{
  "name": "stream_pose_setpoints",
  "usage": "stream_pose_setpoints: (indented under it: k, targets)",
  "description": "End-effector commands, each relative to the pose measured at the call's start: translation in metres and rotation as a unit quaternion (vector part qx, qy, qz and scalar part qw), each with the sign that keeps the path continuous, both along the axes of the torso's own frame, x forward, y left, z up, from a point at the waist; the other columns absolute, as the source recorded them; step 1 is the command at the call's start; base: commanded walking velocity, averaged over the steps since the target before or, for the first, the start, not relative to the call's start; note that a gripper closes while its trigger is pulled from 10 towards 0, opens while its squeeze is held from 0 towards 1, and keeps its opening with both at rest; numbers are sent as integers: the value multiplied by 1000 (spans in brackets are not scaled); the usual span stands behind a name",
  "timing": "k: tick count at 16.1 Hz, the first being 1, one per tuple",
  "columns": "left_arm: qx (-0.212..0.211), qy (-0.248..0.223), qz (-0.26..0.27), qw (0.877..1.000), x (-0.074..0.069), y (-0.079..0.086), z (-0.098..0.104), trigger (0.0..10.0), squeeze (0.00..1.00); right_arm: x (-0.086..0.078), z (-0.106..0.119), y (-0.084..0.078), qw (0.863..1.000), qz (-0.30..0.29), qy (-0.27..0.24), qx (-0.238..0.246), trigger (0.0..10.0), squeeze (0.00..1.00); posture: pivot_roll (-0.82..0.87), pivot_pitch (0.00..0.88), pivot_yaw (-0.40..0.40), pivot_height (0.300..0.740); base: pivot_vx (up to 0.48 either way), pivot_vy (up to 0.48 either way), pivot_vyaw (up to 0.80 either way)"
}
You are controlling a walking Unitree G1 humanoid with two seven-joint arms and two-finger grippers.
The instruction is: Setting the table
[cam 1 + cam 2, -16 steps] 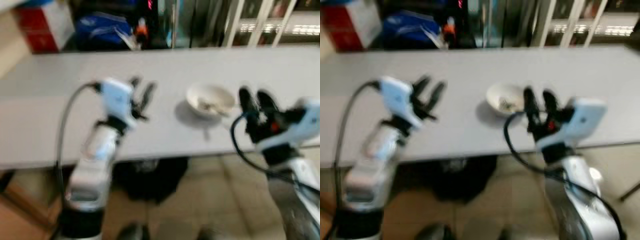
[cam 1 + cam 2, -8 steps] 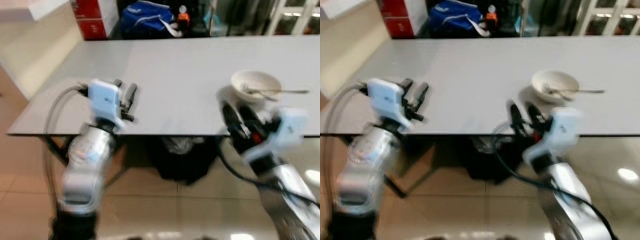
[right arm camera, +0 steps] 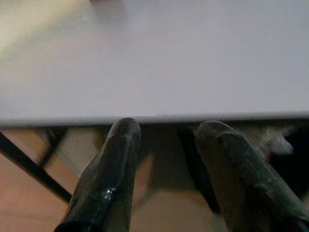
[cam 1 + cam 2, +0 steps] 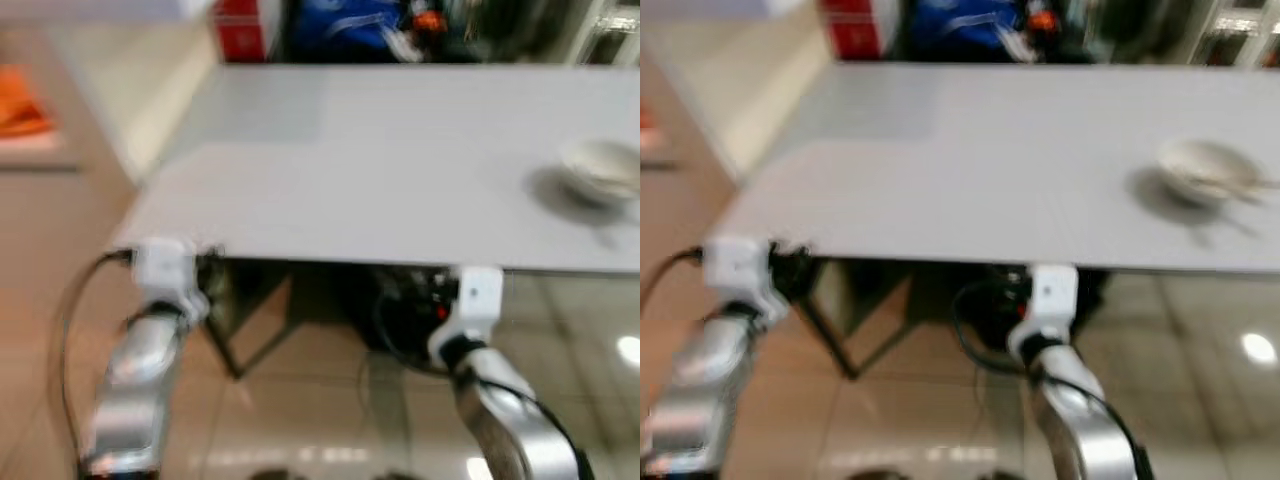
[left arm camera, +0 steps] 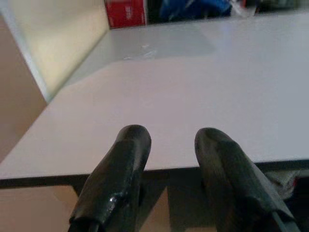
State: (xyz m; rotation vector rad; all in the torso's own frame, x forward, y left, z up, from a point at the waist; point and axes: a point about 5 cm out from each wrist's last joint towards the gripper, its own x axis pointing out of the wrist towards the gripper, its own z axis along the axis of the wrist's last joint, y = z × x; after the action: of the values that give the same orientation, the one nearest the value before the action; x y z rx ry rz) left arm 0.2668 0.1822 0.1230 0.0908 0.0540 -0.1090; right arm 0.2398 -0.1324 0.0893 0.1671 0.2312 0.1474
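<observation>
Both grippers — left gripper [image 5: 166,145], right gripper [image 3: 166,137] — hover empty at the surface [image 4: 380,180] edge, jaws apart. Bowl [image 4: 603,170] sits far right — probably repositioning next.

grey table [image 4: 380,170], glossy tiled floor [image 4: 300,420]

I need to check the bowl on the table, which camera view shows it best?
The right eye view: the white bowl sits whole on the grey table, far right, though blurred. The left eye view cuts it at the frame edge. Both wrist views look across bare tabletop.
</observation>
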Motion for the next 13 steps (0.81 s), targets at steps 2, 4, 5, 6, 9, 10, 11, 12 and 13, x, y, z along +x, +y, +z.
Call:
stream_pose_setpoints:
  k: [2,4,5,6,9,10,11,12,13]
  targets:
    - [1,-11,-5,1000,3,-2,13,10000,1000,15,18,-7,999,-18,-48,-5,10000,1000,96,26,-4,740,0,480,0]
    - [23,-9,4,1000,20,-12,9,10000,1000,27,26,-17,997,-29,-63,-34,10000,1000,39,12,-27,740,0,480,0]
    - [28,-22,-28,999,25,-22,16,10000,435,30,44,-19,994,-41,-97,-9,10000,1000,54,59,-56,740,0,480,0]
    - [39,-29,-24,999,27,-25,21,10000,0,32,47,-21,994,-44,-101,-4,10000,1000,66,61,-68,740,0,480,0]
    - [33,-54,-19,998,21,-32,39,10000,0,39,51,-18,994,-8,-108,-26,10000,824,41,62,-107,740,0,480,0]
    - [33,-57,-19,998,19,-35,41,10000,0,43,58,-19,992,-16,-120,-31,10000,0,32,65,-111,740,0,480,0]
    - [27,-57,-20,998,19,-37,40,10000,0,44,61,-20,991,-20,-128,-34,10000,0,18,61,-111,740,0,480,0]
    - [26,-48,-27,998,17,-42,36,10000,0,47,63,-22,991,-31,-129,-34,10000,0,15,59,-113,740,0,480,0]
    - [28,-45,-27,998,16,-45,32,10000,0,48,65,-23,990,-35,-133,-33,10000,0,19,52,-117,740,0,480,0]
